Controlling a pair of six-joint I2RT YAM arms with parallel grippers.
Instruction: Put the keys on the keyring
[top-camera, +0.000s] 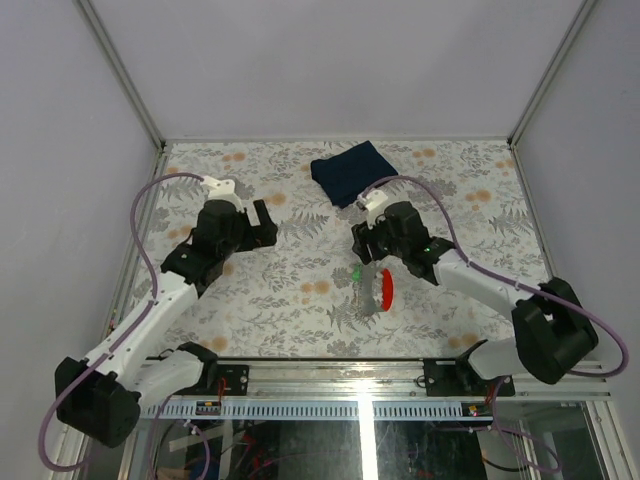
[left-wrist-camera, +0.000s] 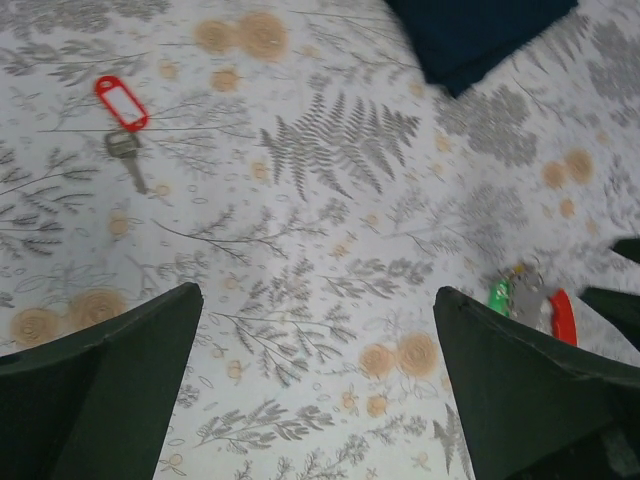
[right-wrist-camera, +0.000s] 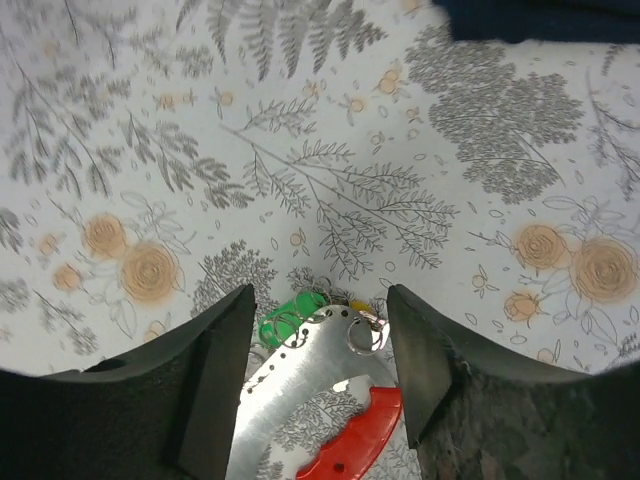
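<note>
The keyring (right-wrist-camera: 300, 385), a silvery flat piece with a small ring at its end and a red plastic part, is found on the near side of the folded dark blue cloth (top-camera: 348, 170), a little apart from it toward the arm bases. The green-headed key (right-wrist-camera: 285, 318) is seen touching the ring end. A yellow-orange key head (right-wrist-camera: 358, 303), mostly hidden, is pressed against the same end. This whole bundle lies on the table below the right gripper (right-wrist-camera: 320, 290). The gap is not filled by it, and it is neither pinched nor surrounded. The left gripper (left-wrist-camera: 318, 292) is placed to the left of the cloth, its jaws spread wide with nothing between them. In the left wrist view, a red-framed tag (left-wrist-camera: 121, 101) with a grey key (left-wrist-camera: 127, 155) is seen lying well apart from the cloth. It is judged that both keys are gathered at the ring. That they are threaded on it is not shown, so this step is probably left to be done.
</note>
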